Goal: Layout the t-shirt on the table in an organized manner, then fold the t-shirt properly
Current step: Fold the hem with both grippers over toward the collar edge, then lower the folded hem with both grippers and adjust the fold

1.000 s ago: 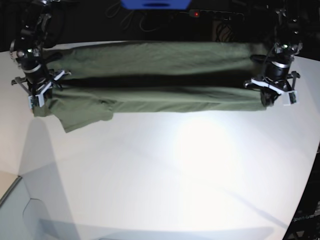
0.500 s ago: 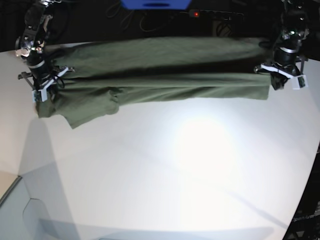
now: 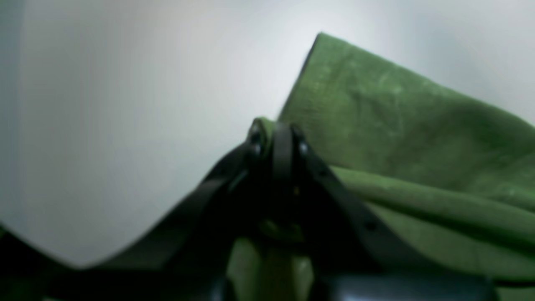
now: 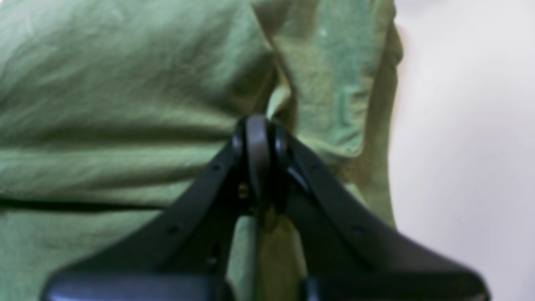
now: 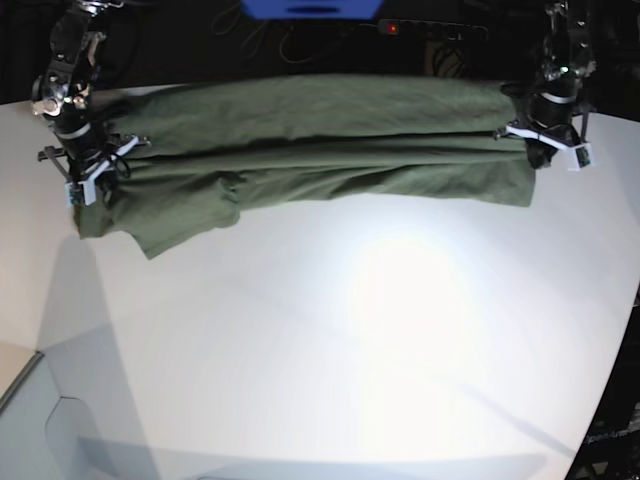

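Note:
The olive-green t-shirt (image 5: 320,150) lies as a long band across the far side of the white table (image 5: 350,330), its near edge folded back over the rest. My left gripper (image 5: 545,150) is shut on the shirt's right end; the left wrist view shows its tips (image 3: 276,138) pinching a fold of the shirt (image 3: 397,125) above the table (image 3: 125,83). My right gripper (image 5: 85,185) is shut on the left end, where a sleeve hangs toward me. In the right wrist view its tips (image 4: 259,133) clamp the bunched shirt (image 4: 125,83) above the table (image 4: 468,125).
A blue object (image 5: 310,8), cables and a small red light (image 5: 393,28) sit in the dark area behind the table. The table's curved edge (image 5: 30,370) runs along the lower left, and its right edge (image 5: 615,380) drops off to black.
Both grippers have moved toward the far edge, carrying the shirt's near fold with them. The dark gap between the two layers has narrowed to a thin line.

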